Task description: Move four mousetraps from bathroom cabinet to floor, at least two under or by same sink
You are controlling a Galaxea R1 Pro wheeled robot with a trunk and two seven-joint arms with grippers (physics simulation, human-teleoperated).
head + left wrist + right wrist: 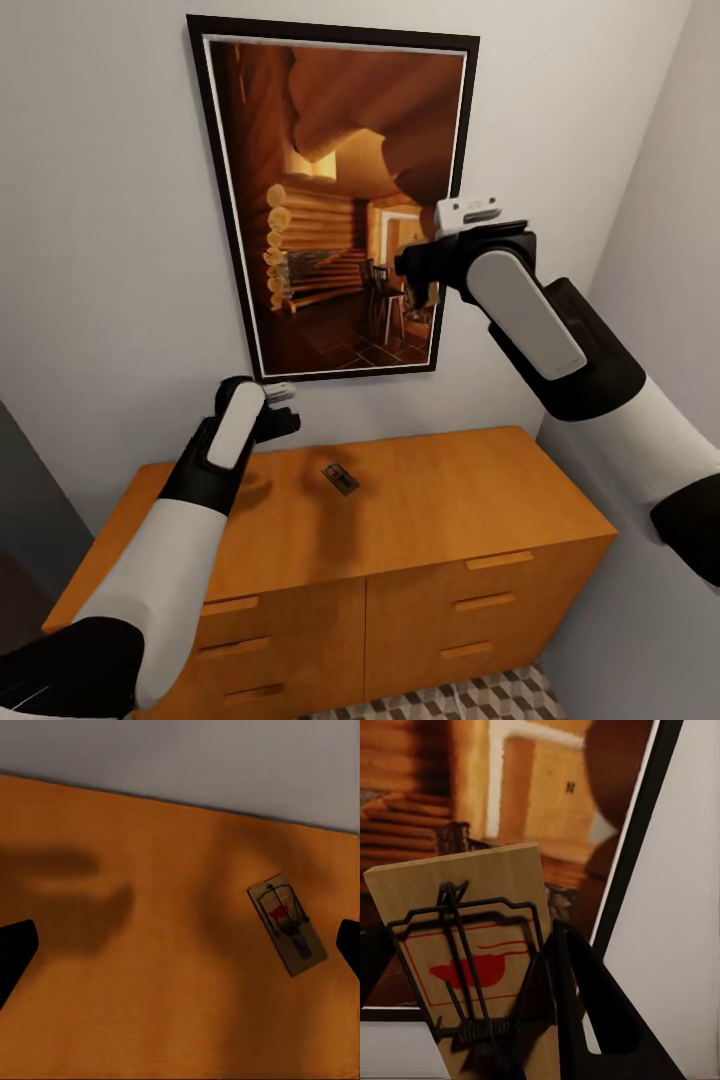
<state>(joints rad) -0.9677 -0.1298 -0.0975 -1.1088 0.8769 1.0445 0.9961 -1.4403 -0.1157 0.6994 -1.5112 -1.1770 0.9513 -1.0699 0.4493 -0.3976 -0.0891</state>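
One mousetrap lies flat on the top of the orange-brown cabinet, near its middle. My left gripper hovers just above the top, to the left of that trap. In the left wrist view the same mousetrap lies off to one side between the widely spread fingertips, and the left gripper is open and empty. My right gripper is raised high in front of the wall picture. It is shut on a second mousetrap, which stands upright between its fingers.
A large framed picture of a log interior hangs on the wall behind the cabinet. Walls close in at the right and left. The cabinet front has slot-handled drawers. A strip of cube-patterned bathroom floor shows below it.
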